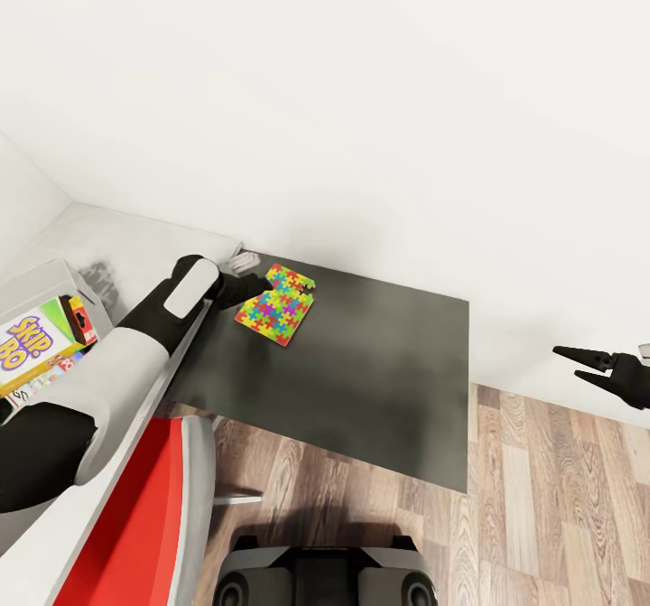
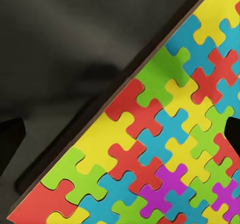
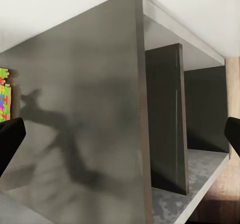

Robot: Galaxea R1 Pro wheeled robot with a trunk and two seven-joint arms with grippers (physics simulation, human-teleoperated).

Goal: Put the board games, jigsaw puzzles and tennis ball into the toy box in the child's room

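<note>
From my head camera I look down on a dark table (image 1: 379,380) set against a white wall (image 1: 361,91). A bright jigsaw puzzle (image 1: 276,304) lies flat near the table's corner at about ten o'clock. My left arm (image 1: 171,312) reaches across from eight o'clock, and my left claw (image 1: 255,283) sits at the puzzle's edge nearest that corner. The wrist camera there shows the puzzle's coloured pieces (image 2: 165,154) close up, with one dark fingertip (image 2: 10,141) over the bare tabletop and the other (image 2: 234,131) over the puzzle, so the fingers are apart with the puzzle's edge between them. I cannot tell whether they touch it.

At nine o'clock a toy box (image 1: 45,285) holds a Skip-Bo game (image 1: 27,340) and other boxes.

My right claw (image 1: 585,362) hangs at three o'clock, off the table and over the wooden floor (image 1: 542,516), fingers spread and holding nothing. Its wrist camera looks along the tabletop (image 3: 75,134), with the puzzle (image 3: 5,96) far off.

My red trunk (image 1: 144,516) and dark base (image 1: 325,574) show at six o'clock.
</note>
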